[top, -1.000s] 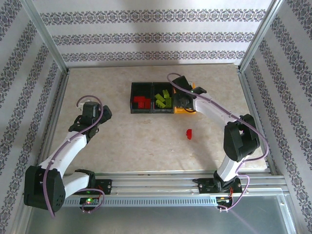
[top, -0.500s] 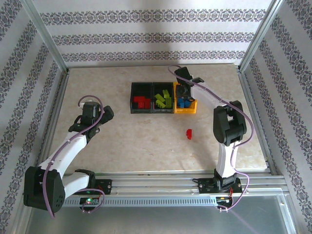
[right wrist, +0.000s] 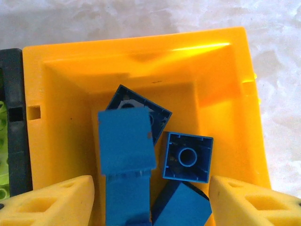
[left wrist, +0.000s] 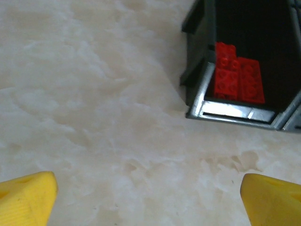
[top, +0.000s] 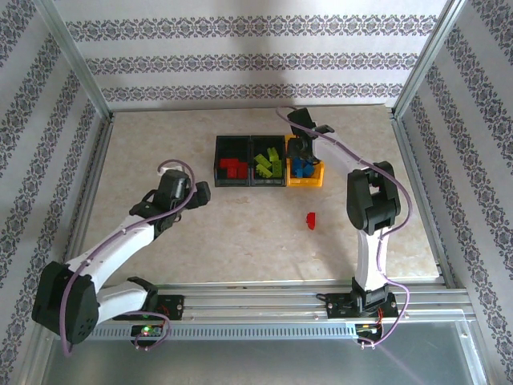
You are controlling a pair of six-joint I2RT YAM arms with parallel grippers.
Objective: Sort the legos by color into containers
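Robotics lab cell, aluminium frame, wallpapered panel walls, marbled tabletop, two bolted arms

Three joined containers are set in a row near the worktop's far edge. Red legos are held in the left black bin, lime legos in the middle black one, and jumbled blue legos in the yellow-orange one. One red lego lies alone, nearer.

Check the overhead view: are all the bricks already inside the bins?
No, one red brick lies on the table, outside the bins.
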